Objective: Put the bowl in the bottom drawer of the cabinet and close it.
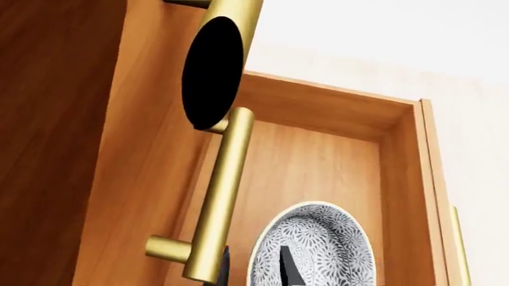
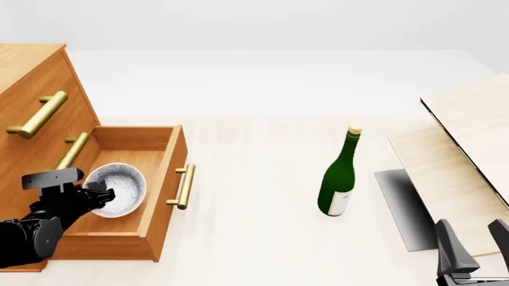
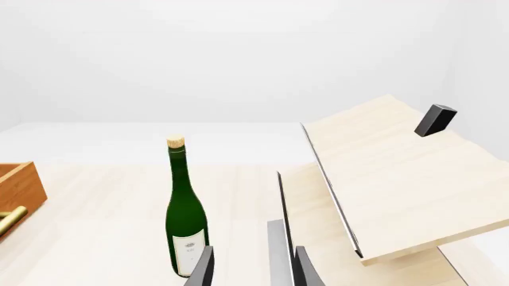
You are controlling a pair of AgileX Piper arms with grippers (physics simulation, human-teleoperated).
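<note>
Nearest on the right, the right gripper (image 2: pixel 475 247) hangs low over the table's near edge with its two dark fingers spread apart and nothing between them. On the left, the left gripper (image 2: pixel 102 195) reaches down into the bottom drawer (image 2: pixel 163 196), which stands pulled well out from the cabinet (image 2: pixel 32 77). Its fingers sit at the near rim of the bowl (image 2: pixel 119 187), one finger inside the bowl and one outside, so they appear clamped on the rim. The bowl sits inside the drawer, toward the cabinet side and about midway along it; from the left wrist camera the patterned grey-white inside of the bowl (image 1: pixel 314 250) shows below the brass handle (image 1: pixel 219 196) of the drawer above.

Further out on the pale table (image 2: pixel 254 179), a green bottle (image 2: pixel 338 179) with a white label stands upright, well apart from the drawer. To its right lies a grey mat (image 2: pixel 402 205) under the pale wooden boards (image 2: pixel 469 131), which lean tilted toward the far right.
</note>
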